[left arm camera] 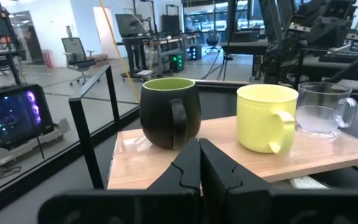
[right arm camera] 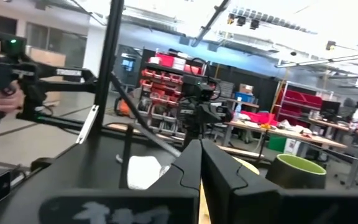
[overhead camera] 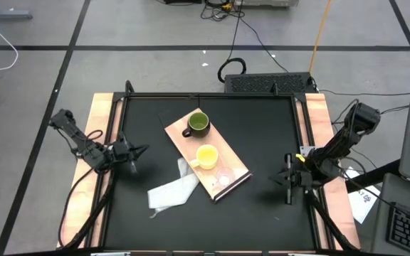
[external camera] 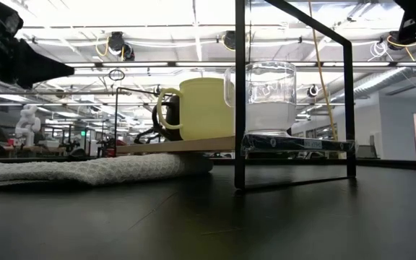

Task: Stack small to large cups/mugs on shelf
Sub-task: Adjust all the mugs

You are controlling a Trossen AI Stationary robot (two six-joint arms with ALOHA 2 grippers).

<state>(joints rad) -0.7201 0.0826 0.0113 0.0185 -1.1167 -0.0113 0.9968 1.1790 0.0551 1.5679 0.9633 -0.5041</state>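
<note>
The light-wood shelf [overhead camera: 191, 142] lies slantwise mid-table, its near-left part resting on a white cloth [overhead camera: 171, 190]. On it stand three vessels in a row: the dark green mug [overhead camera: 198, 123] farthest, the yellow mug [overhead camera: 206, 156] in the middle, and the clear cup [overhead camera: 224, 176] nearest, by the dark edge strip [external camera: 295, 143]. My left gripper [overhead camera: 141, 150] is shut and hovers left of the shelf, pointing level at the mugs [left arm camera: 169, 112]. My right gripper [overhead camera: 288, 189] is shut and hangs right of the shelf, holding nothing.
A black metal frame [external camera: 240, 94] stands around the black tabletop, with posts at its corners. Wooden rails [overhead camera: 100, 135] run along the table's left and right sides. Bare tabletop [overhead camera: 269, 135] lies between the shelf and my right gripper.
</note>
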